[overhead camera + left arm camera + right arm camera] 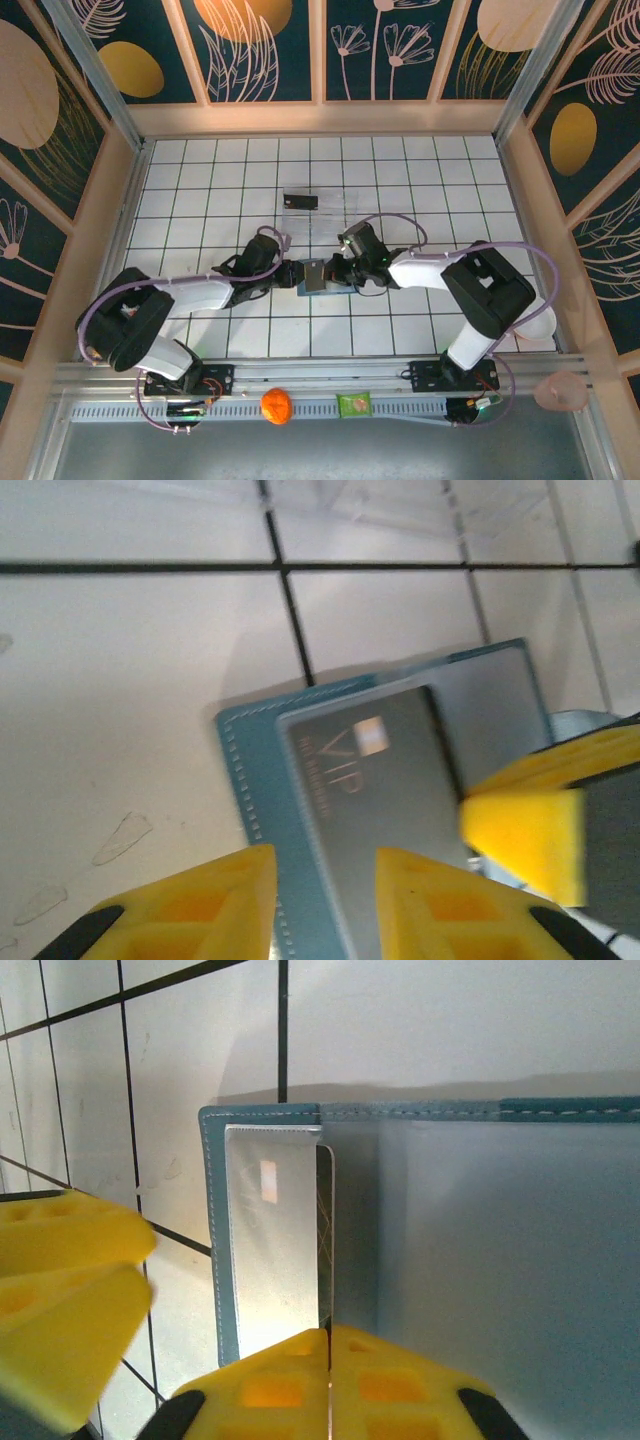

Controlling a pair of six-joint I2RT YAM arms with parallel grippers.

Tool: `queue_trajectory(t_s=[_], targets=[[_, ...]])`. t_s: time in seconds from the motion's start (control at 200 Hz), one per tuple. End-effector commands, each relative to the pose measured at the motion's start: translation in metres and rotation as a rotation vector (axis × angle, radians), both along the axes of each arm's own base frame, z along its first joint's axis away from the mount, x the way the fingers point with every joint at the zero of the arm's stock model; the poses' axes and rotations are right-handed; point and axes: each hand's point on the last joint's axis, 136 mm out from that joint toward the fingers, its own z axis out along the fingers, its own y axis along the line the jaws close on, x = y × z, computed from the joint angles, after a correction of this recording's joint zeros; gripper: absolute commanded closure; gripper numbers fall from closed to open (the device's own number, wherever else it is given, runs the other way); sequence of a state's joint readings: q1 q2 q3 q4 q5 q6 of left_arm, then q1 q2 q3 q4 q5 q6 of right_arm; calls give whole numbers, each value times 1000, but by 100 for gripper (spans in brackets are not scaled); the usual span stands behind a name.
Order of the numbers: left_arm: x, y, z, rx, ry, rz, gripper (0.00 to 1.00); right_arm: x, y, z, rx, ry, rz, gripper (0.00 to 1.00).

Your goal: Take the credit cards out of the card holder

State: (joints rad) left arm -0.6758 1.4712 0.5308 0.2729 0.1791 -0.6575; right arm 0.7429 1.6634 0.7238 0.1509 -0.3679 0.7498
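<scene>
Judging by the tiled table (200, 200), the job is partly done. The card holder (314, 276) lies unfolded at the middle of the table, between the two arms. One black card (300, 201) already lies in the clear plastic tray, well apart from the holder on the far side. A grey card marked VIP (380, 780) sits tucked in the holder's pocket, so at least that one is left to pull; whether others hide beneath it I cannot tell. The right gripper (328, 1360) is clenched, its jaws pressed together on the holder's edge, seemingly pinning it down. The left gripper (325, 872) is partly open. Its fingers sit either side of the holder's near end, with the grey card's end in the gap, gripping nothing.
</scene>
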Motion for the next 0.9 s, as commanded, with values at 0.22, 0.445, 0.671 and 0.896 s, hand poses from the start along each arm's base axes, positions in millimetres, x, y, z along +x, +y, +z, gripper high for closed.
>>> queue_trajectory(t_s=[0.22,0.445,0.671,0.896], targets=[[0,-22,23,-53,-39,-63,74,10,-6,20,-64,-110,-7,73],[2,-22,-1,35,-7,-56,83,17,-2,31,-56,-133,16,75],[-4,-10,-26,116,35,-45,82,16,0,15,-54,-79,21,77],[-4,3,-39,189,43,-18,84,12,3,3,-30,-31,31,78]])
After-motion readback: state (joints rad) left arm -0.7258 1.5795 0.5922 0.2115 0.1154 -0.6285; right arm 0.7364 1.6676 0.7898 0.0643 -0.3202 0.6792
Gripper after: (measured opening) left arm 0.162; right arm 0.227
